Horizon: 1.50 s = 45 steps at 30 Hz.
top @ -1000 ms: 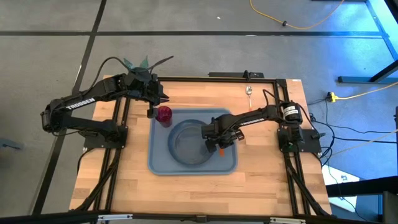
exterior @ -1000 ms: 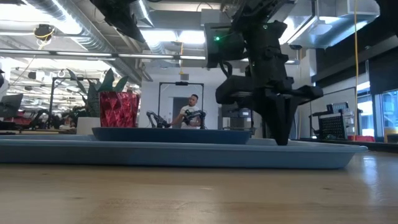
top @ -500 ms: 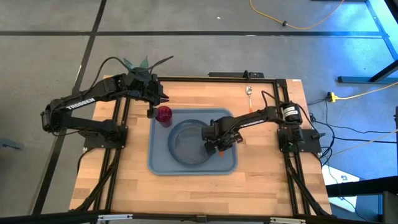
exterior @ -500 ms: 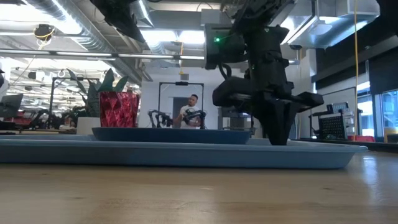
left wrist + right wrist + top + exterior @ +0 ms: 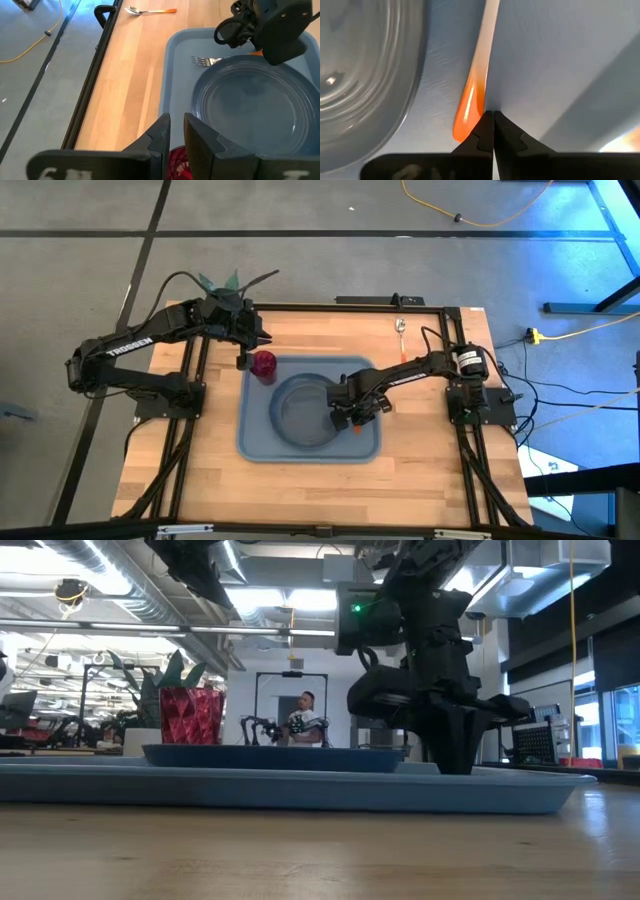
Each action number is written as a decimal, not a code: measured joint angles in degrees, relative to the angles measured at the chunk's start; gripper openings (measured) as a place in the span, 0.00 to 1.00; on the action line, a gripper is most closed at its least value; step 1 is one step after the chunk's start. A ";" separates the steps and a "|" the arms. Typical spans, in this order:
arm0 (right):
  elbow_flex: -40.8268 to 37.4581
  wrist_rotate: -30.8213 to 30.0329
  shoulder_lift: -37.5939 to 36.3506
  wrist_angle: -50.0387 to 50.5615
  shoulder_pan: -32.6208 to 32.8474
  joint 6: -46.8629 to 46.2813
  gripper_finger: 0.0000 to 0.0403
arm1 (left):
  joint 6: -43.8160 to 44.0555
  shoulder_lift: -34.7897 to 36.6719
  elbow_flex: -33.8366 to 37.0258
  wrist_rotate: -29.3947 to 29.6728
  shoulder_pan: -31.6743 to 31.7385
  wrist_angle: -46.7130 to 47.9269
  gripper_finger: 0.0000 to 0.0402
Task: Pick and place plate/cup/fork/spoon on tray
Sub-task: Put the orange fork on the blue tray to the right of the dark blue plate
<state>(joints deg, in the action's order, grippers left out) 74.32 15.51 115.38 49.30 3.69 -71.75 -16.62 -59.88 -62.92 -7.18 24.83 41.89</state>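
Cup + plate crowding tray.

A tray is sitting mid-worktop. A plate is lying inside it. A cup is standing in the tray's far left corner. A fork is lying in the tray just right of the plate. A spoon is lying on the worktop, beyond the tray's far right corner.

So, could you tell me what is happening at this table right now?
The right gripper is down on the tray beside the plate, fingers closed next to the fork lying there. The left gripper hovers by the cup standing at the tray's corner. The spoon lies on the table, not yet placed.
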 joint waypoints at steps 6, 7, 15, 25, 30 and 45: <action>0.00 1.42 0.13 -1.48 0.02 0.00 0.00 | 0.00 0.00 0.00 0.00 -0.02 0.02 0.12; -0.02 1.44 0.14 -1.54 0.02 0.02 0.00 | -0.01 0.00 0.00 0.00 0.00 0.02 0.12; -0.01 2.86 0.25 -2.32 0.04 0.50 0.00 | -0.02 0.00 0.00 0.00 0.00 0.04 0.12; 1.73 1.73 0.59 -1.14 0.13 1.81 0.00 | -0.02 0.00 0.00 0.00 -0.01 0.06 0.12; 1.75 1.88 0.59 -1.07 0.12 1.80 0.00 | 0.00 0.00 0.00 0.00 -0.02 0.04 0.12; 4.23 2.33 0.56 3.05 2.33 2.83 0.01 | 0.00 0.00 0.00 0.01 0.00 0.04 0.12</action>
<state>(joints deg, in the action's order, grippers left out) 78.56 17.85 115.94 52.35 6.02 -68.92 -16.62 -59.88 -62.92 -7.17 24.83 41.93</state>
